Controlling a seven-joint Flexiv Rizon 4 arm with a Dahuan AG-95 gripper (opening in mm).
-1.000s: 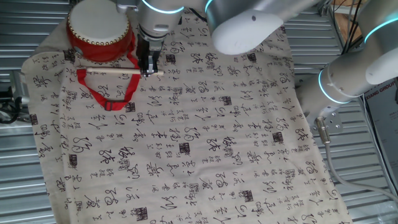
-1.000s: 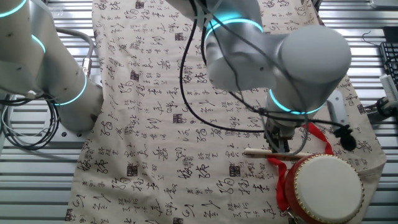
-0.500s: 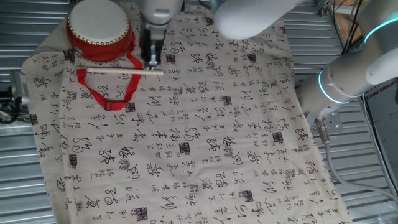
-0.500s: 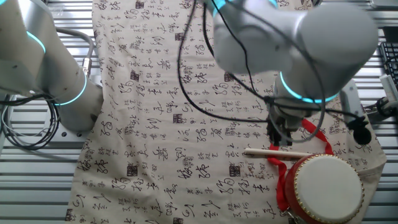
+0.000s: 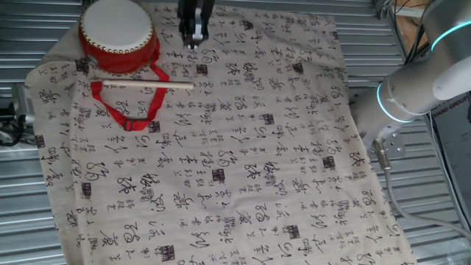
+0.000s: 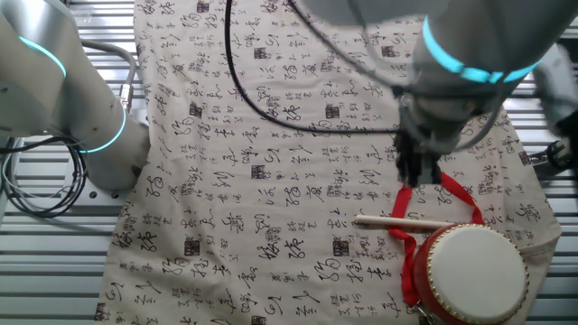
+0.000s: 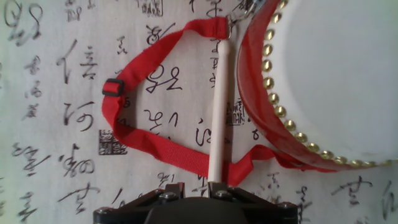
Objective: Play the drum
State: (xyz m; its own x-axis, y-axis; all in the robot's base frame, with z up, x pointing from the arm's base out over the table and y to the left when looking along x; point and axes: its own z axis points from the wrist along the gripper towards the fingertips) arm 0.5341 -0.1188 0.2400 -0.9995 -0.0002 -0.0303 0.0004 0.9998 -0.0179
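Gripper (image 5: 195, 38), black and two-fingered, has risen clear of the thin pale wooden stick (image 5: 140, 85) it stood over a second ago; finger spacing cannot be told. The stick lies unheld across the red buckled strap (image 5: 126, 118). Beyond, the small round red drum with cream head (image 5: 118, 33) sits unstruck at the cloth's corner. Judgement: the grasp is still outstanding.

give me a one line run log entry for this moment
gripper: raised, empty | drumstick: lying across strap | drum: untouched

Even, bright, soft-shadowed light; the arm (image 6: 470, 54) is motion-blurred, and the drum (image 7: 336, 74) skin glares white, slightly soft.
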